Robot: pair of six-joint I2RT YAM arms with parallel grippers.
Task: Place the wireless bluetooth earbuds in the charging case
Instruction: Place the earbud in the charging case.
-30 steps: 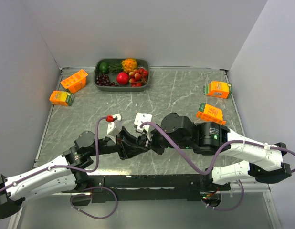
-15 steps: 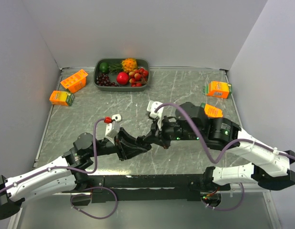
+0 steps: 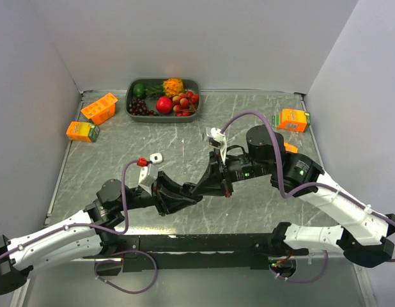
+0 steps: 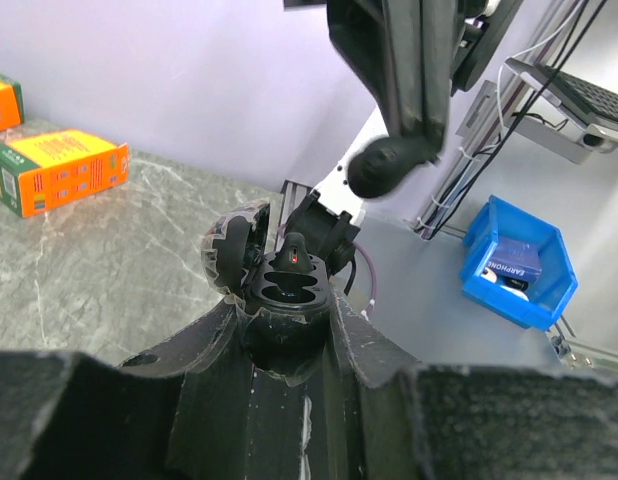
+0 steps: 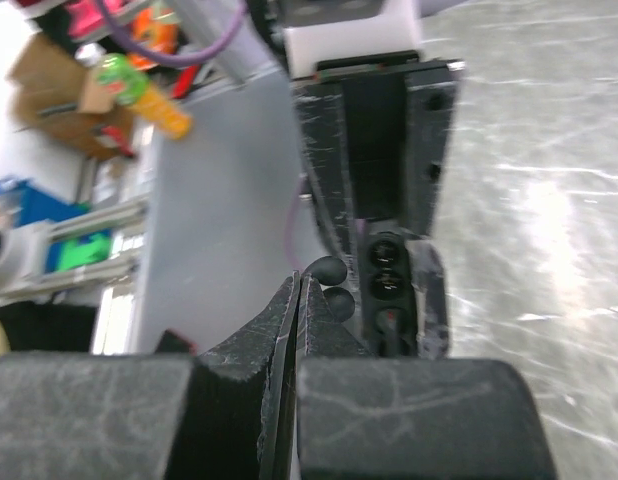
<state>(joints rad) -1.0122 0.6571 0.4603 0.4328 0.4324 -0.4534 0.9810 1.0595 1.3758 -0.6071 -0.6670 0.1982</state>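
The left gripper [image 4: 286, 312] squeezes the open round black charging case [image 4: 286, 280]. The right gripper [image 5: 297, 287] pinches a tiny shiny black earbud [image 4: 387, 167] just right of it. Line the earbud up over the case, then lower it slowly and straight.

Left arm [image 3: 57, 240] is laid low over the desk, run from the near-left corner towards centre, forearm almost level. Left claw [image 3: 188, 194] is pointed right and slightly up, fingers clamped on the open charging case [image 4: 286, 285], which is gripped on both sides. Right arm [image 3: 338, 198] is folded: upper link run out to the near right, forearm doubled back towards centre, wrist raised. Right claw [image 3: 205, 187] is angled down and left, tip just beside the left claw's. In the right wrist view its fingers [image 5: 279, 330] are pressed nearly together, and an earbud [image 4: 389, 165] is pinched at the tips. That earbud is held just above the case, apart from it.
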